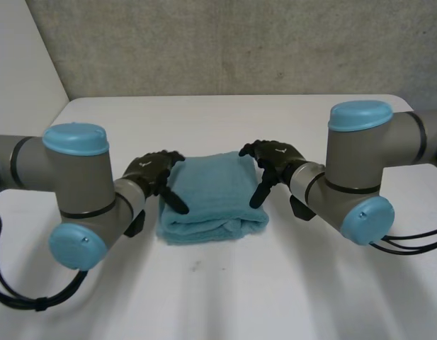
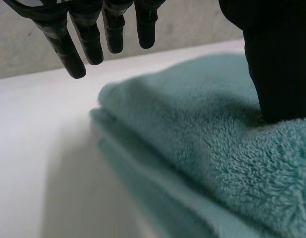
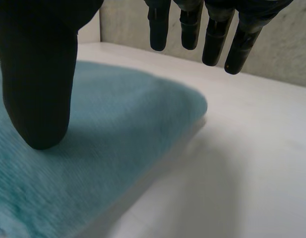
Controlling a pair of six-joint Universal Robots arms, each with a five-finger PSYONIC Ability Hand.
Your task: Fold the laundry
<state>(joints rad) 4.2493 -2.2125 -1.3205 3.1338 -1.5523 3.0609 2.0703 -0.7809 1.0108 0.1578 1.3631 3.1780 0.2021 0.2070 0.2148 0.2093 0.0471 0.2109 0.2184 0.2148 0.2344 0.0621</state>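
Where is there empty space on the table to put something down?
The table is bare in front of the folded blue towel, between the left arm and right arm, and behind the towel up to the wall. It is crowded at the towel's two sides, where the left hand and right hand are moving with their thumbs over it.

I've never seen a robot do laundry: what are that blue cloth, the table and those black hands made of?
The blue cloth looks like terry towelling: soft and matte, with a fuzzy looped pile visible up close. The table seems to be a hard, smooth white board, perhaps laminate or painted. The left hand and right hand look like matte black plastic or rubber; I cannot tell which.
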